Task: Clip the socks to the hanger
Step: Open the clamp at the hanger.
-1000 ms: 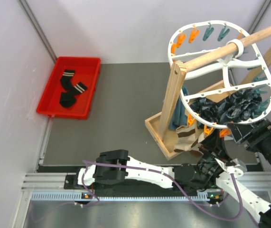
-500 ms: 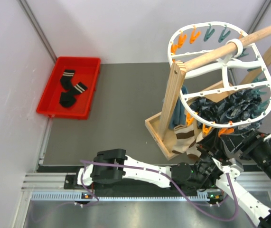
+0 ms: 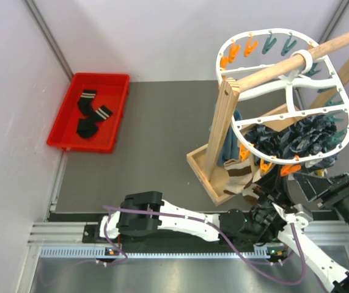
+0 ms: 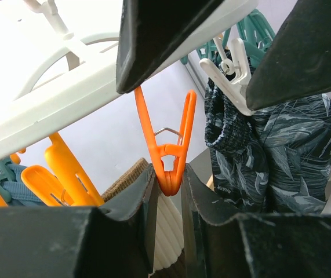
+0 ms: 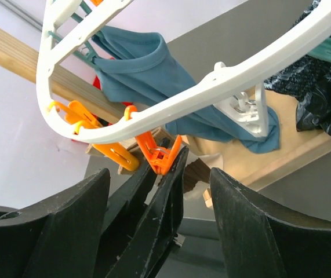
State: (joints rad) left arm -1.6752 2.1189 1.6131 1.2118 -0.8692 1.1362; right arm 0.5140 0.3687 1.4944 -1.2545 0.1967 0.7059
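Table: dark grey mat, pale walls around it. Red tray at the far left corner holds two black socks, striped cuffs toward the far wall

Rack: wooden, at right; its pole carries the hanger

Hanger: white oval, lying flat, long axis running far to near across the pole; orange and teal pegs ring the rim, dark patterned clothes hang beneath it

Sock: banded brown and cream, hanging lengthwise downward below the hanger's near-left rim, cream ribbed top uppermost at an orange peg

Left claw: reaching up from below, the peg's lower tip pinched between its fingers

Right claw: fingers apart, gripping nothing, just beneath the same peg, straddling the left claw
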